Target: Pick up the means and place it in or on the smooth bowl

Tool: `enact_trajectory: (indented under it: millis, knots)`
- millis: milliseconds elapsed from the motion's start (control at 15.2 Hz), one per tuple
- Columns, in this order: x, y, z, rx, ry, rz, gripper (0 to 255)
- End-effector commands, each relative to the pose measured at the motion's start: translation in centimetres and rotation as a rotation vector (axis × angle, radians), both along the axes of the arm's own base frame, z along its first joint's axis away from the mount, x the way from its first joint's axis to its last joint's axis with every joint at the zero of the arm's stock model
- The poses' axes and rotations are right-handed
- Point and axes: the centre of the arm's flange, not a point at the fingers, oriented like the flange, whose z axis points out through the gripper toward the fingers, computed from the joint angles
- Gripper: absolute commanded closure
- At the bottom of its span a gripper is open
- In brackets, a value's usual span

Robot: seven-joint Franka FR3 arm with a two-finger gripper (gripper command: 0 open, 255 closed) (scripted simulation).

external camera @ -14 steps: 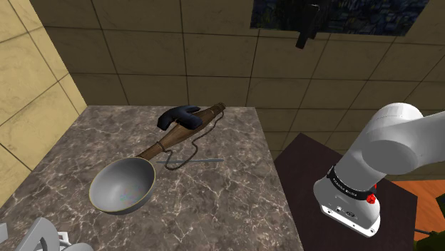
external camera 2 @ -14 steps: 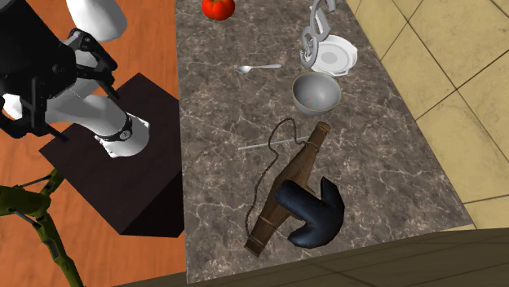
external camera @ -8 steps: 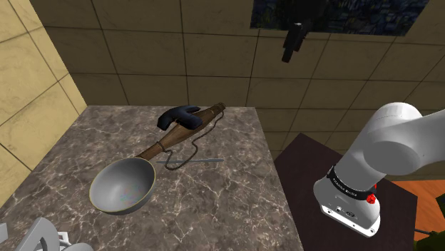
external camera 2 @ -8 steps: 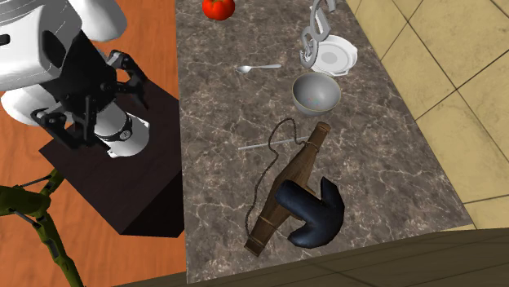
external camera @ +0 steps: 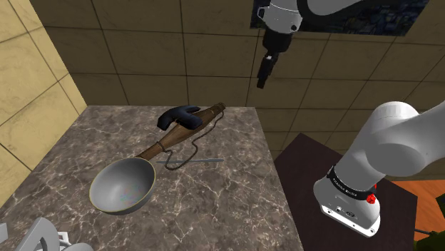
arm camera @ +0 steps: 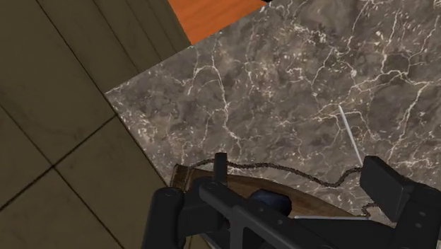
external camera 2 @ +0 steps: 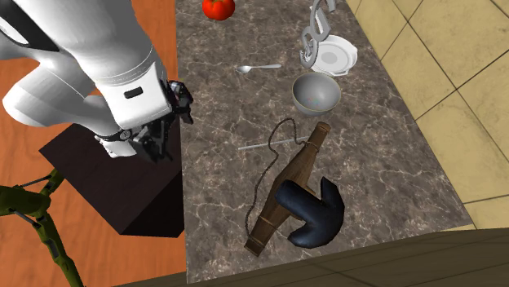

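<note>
Since the task's word fits nothing on the counter (external camera: 221, 207) exactly, I take the thing meant to be the long wooden tool (external camera: 187, 130) with a dark curved pad (external camera: 178, 116) across it and a thin cord (external camera: 176, 160) trailing off; that reading is a guess. In the shoulder view it lies flat on the stone, running from the grey bowl (external camera: 118, 191) toward one o'clock. Its near tip is just beside the bowl's rim and the pad lies across its middle. A thin grey rod (external camera: 207, 161) lies by the cord, at about two o'clock from the bowl.

The gripper (external camera: 262, 75) hangs high up, well apart from the tool and at roughly two o'clock from it in that view. In the wrist view its fingers stand spread with nothing between them, and the tool and cord show just beyond.

The step in hand is the approach. To do it well, the hand should come down over the slim shaft between pad and bowl, turned so the fingers straddle it across its width. It must clasp wood, not cord, which would likely slip out. With the bowl so close, a straight lift should come before any swing toward seven o'clock.
</note>
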Motion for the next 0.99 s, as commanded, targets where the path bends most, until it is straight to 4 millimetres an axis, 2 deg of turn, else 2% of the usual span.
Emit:
enact_trajectory:
  millis: [0, 924]
  knots:
    - [0.9, 1.6, -1.9, 0.005, -0.002, 0.04, 0]
    - [5.6, 11.8, -15.8, 0.035, -0.008, 0.311, 0]
